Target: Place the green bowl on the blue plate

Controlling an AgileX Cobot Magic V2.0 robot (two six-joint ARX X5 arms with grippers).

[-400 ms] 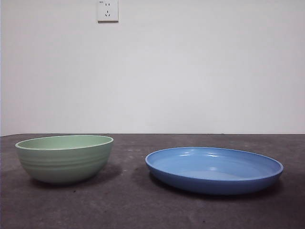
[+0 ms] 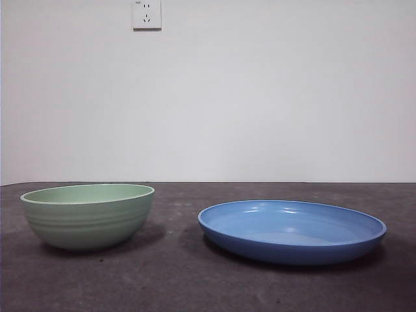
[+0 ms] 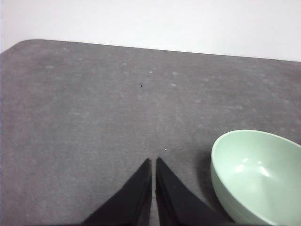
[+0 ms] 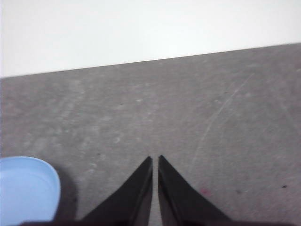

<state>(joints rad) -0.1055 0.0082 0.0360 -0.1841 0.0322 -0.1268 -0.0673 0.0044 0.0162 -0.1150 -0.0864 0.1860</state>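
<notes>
Seemingly nothing is under way yet. From the front, the green bowl (image 2: 88,215) sits upright on the dark grey table (image 2: 195,286), well apart from the blue plate (image 2: 292,231), which lies flat and bare; neither arm shows. A white wall socket (image 2: 147,14) is high on the wall above the bowl; no readable writing or brand shows on it or on either dish.

At the left wrist, the left gripper (image 3: 154,161) is clenched with its tips nearly touching, grasping nothing, just beside the bowl's (image 3: 258,176) rim.

At the right wrist, the right gripper (image 4: 155,158) is likewise clenched and empty, near the plate's (image 4: 26,188) edge.

One risk, as I judge it: the bowl's thick, smooth rim could slip from a shallow pinch, or a lowered bowl could clip the plate's raised rim and skid it.
</notes>
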